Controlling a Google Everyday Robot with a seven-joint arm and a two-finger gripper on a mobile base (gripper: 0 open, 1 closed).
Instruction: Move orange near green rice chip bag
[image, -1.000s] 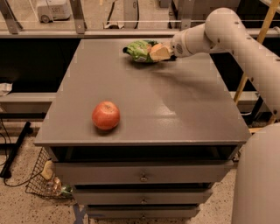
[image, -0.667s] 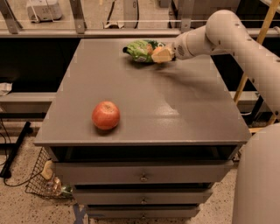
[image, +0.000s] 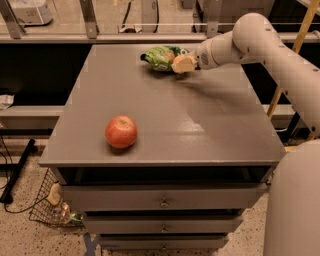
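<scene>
I have the gripper (image: 183, 64) at the far edge of the bench (image: 200, 130), right beside the green rice chip bag (image: 158, 56); whether it is clenched, I cannot tell. The orange (image: 171, 54) peeks out between them, against the bag. A floor-level wire basket (image: 42, 205) holds clutter I cannot make out.

White arm (image: 280, 60) reaching leftward from right, elbow raised, gripper (image: 183, 64) low, far side
</scene>
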